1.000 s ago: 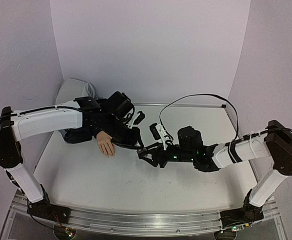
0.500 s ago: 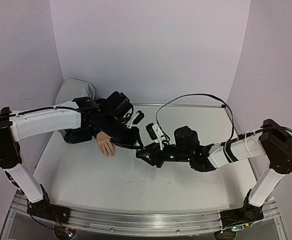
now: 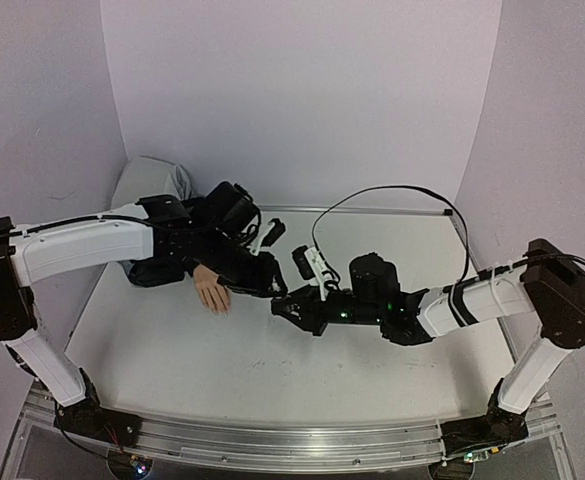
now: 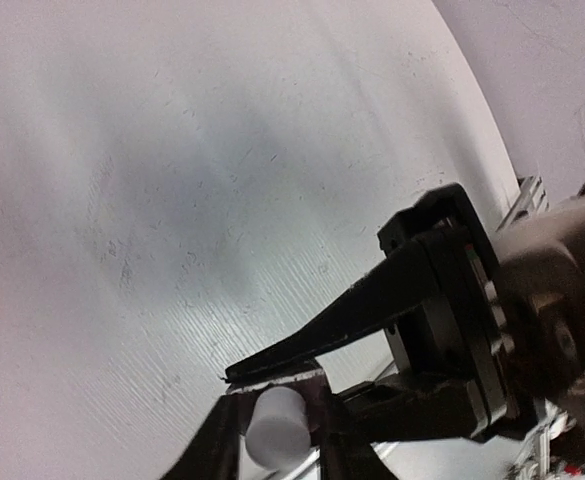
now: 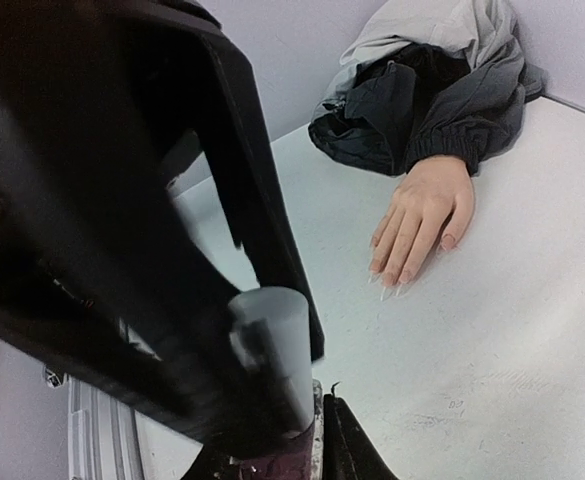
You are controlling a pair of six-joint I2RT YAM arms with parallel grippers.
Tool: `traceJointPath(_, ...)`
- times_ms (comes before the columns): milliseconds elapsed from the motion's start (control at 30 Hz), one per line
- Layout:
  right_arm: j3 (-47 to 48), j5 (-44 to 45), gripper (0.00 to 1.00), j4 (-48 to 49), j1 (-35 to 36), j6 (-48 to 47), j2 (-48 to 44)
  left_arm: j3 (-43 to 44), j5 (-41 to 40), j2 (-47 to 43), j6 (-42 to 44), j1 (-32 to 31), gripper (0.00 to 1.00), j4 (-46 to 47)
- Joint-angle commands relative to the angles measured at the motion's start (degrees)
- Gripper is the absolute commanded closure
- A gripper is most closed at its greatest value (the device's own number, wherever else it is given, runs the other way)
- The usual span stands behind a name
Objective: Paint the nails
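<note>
The peach mannequin hand lies palm down on the white table, its black sleeve behind it. In the right wrist view the hand shows long clear nails pointing toward me. My right gripper is shut on a dark-red nail-polish bottle, held upright just right of the hand. My left gripper comes from above and is shut on the bottle's white cap; the cap also shows in the right wrist view. In the top view the left gripper and the right gripper meet.
A grey and black garment is bunched in the far left corner against the wall. The right arm's cable arcs over the table's back right. Purple walls close in the table on three sides.
The right gripper with the bottle has shifted a little left toward the hand. The left gripper stays at the cap, its wrist shifted slightly left.
</note>
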Motion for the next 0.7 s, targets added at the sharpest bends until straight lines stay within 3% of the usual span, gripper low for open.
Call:
traceJointPath(0,-1.1,-0.4,1.0,4.8,-0.2,3.4,-5.3,-3.6,-1.0,-10.0,2.5,0.3,0.54,7.3)
traceJointPath(100,-2.6,-4.7,1.0,6.7,-0.3,4.0,-8.2,-9.4,3.2,-16.2,3.7,0.9,0.25,16.2)
traceJointPath(233,-4.1,-16.4,1.0,13.0,-0.4,6.4,-11.3,-15.9,11.6,-23.1,6.1,1.1,0.11,27.2)
traceJointPath(400,-2.2,-27.9,1.0,20.2,-0.3,11.9,-10.8,-14.4,21.8,-22.0,9.4,1.1,0.18,29.2)
traceJointPath(500,-1.2,-29.7,1.0,23.0,-0.3,14.0,-10.5,-14.2,28.5,-21.1,9.6,1.0,0.24,31.4)
traceJointPath(667,1.1,-31.2,1.0,24.2,-0.3,15.4,-9.0,-14.2,31.4,-20.5,10.0,0.5,0.35,32.4)
